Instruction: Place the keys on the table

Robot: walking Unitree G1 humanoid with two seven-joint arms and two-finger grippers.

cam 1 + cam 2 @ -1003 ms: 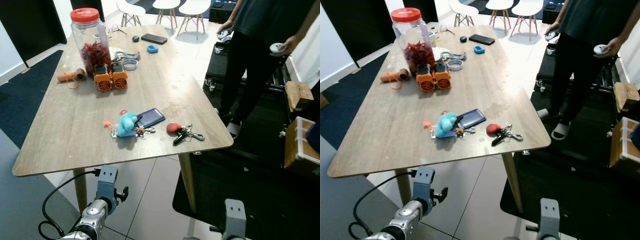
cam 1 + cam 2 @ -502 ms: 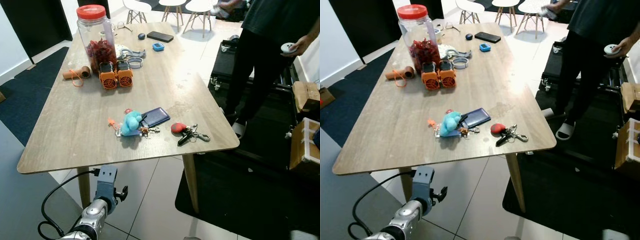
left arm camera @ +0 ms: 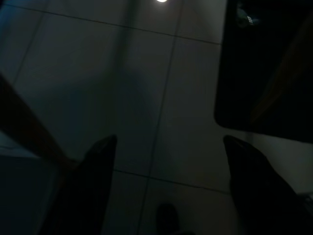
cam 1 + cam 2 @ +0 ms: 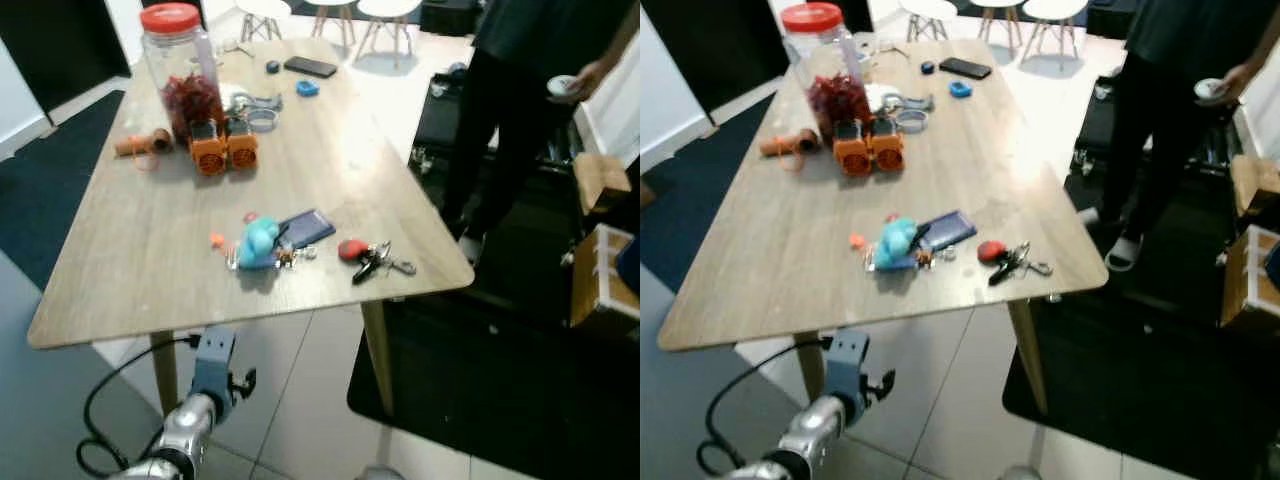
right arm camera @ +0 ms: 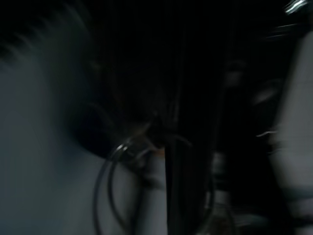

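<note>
Below, the left hand (image 3: 166, 161) is held idle over the tiled floor (image 3: 146, 83), fingers (image 3: 98, 166) spread apart. Whether the right hand is open or closed cannot be told from its dark, blurred wrist view. On the counter (image 4: 140, 250), near its front right corner, the keys (image 4: 372, 259) with a red fob are laid, beside a dark wallet (image 4: 303, 228) and a blue plush keychain (image 4: 258, 243). Farther back, a red-lidded jar (image 4: 180, 65) and two orange fans (image 4: 222, 152) are placed. A person (image 4: 525, 90) is stood at the right.
</note>
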